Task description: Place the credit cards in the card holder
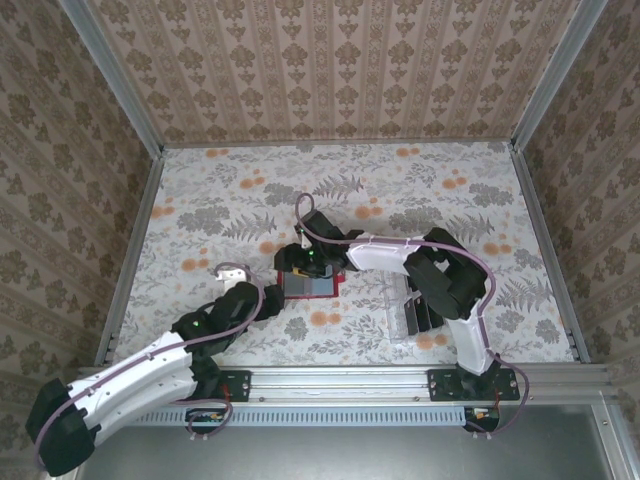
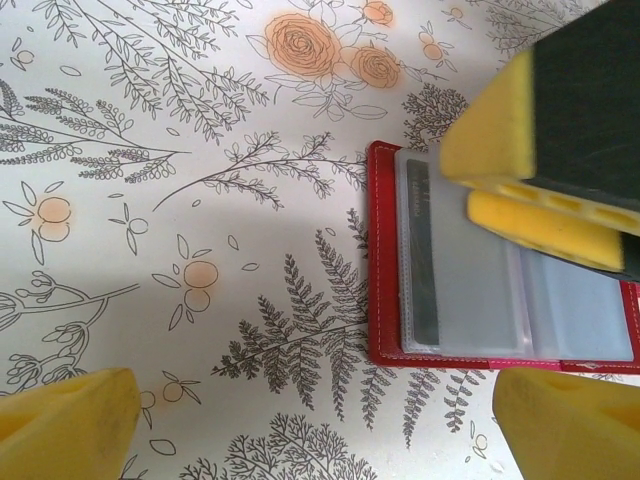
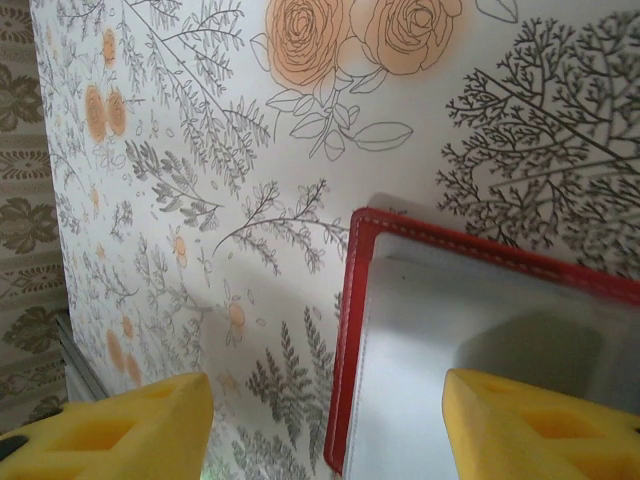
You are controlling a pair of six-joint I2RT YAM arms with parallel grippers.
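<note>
The red card holder [image 1: 312, 288] lies open at the table's middle, its clear plastic sleeves [image 2: 470, 300] facing up. No credit card sits inside the left sleeve. My right gripper [image 1: 300, 260] hovers over the holder's far edge, open; in its wrist view its yellow fingertips [image 3: 110, 430] straddle the holder's red border [image 3: 350, 340] with nothing gripped between them. My left gripper [image 2: 315, 425] is open just left of the holder, over bare tablecloth. The right gripper's yellow fingers [image 2: 500, 130] hang above the sleeves in the left wrist view.
A clear slotted tray [image 1: 415, 318] with dark cards in it stands right of the holder, beside the right arm's base link. Metal rails [image 1: 130, 270] and patterned walls bound the flowered tablecloth [image 1: 400, 190] on three sides.
</note>
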